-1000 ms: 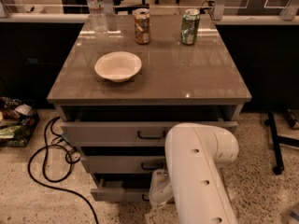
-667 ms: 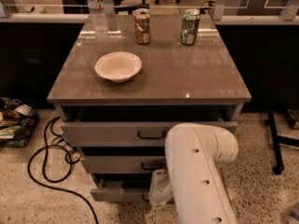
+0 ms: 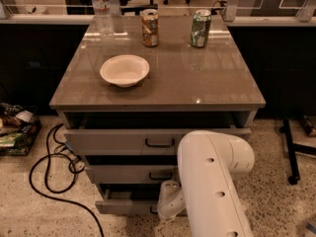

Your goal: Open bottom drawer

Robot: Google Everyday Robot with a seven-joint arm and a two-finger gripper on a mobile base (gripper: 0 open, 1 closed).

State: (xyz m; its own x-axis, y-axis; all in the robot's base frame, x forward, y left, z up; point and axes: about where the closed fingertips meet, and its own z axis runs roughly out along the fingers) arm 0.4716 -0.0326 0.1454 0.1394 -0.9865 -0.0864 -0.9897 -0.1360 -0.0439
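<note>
Three grey-beige drawer fronts are stacked beneath the cabinet top [image 3: 207,90], and the bottom drawer [image 3: 123,207] is found lowest, close to the floor, with a dark gap shown above its front. The gripper [image 3: 169,202] is positioned at the right part of that front, partly covered by the white arm [image 3: 215,181]; whether it is open or closed cannot be told. On the top are set a white bowl [image 3: 124,70], a water bottle [image 3: 101,8], a brown can [image 3: 149,27] and a green can [image 3: 200,28].

The white arm [image 3: 212,181] bends downward, its hand [image 3: 169,205] low at its left.
</note>
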